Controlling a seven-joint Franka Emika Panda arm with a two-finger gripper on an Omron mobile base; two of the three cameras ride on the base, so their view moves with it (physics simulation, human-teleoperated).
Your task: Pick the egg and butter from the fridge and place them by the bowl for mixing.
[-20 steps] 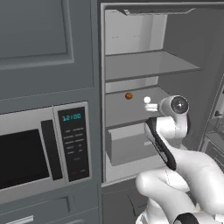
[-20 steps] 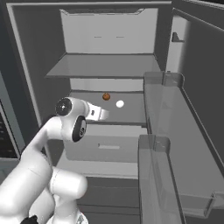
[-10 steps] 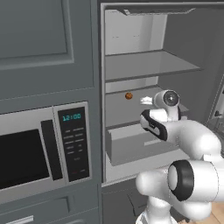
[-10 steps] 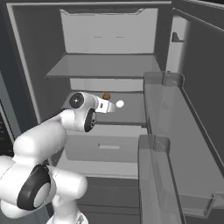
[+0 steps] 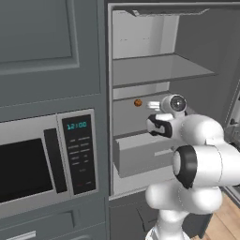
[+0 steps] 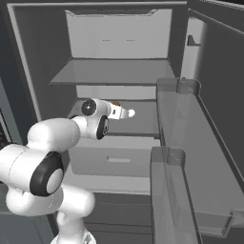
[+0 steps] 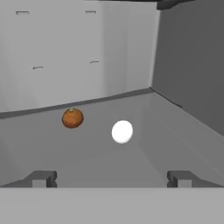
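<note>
**Hand view: end effector spread wide before the egg on the fridge shelf**

Hand view looks along the two-finger end effector (image 7: 112,178), whose small dark fingertips (image 7: 41,178) stand far apart at the bottom — wide, with nothing between them. Ahead, in line with the gap, the tiny white rounded egg (image 7: 122,131) lies on the grey shelf (image 7: 175,131), apart from both tips. A little to its left and farther back sits a small reddish-orange ball (image 7: 72,118), near the egg but not touching it. Behind them rises the white inner back wall (image 7: 65,52), and a dark grey side wall closes the right.

In the right base view the end effector (image 6: 123,113) reaches in over the middle shelf (image 6: 143,119), with the egg (image 6: 131,113) just off its tip; whether they touch is too small to tell. The white arm (image 6: 52,143) bends up from the lower left.

In the left base view the arm (image 5: 197,150) stands in front of the tall dark grey fridge (image 5: 187,37), the end effector (image 5: 153,105) points inward at shelf height, and the ball (image 5: 138,102) lies just beyond it. Below the shelf is the light grey drawer (image 5: 136,157) — to the fridge's left, a black-windowed microwave (image 5: 28,164) with a lit display.
</note>
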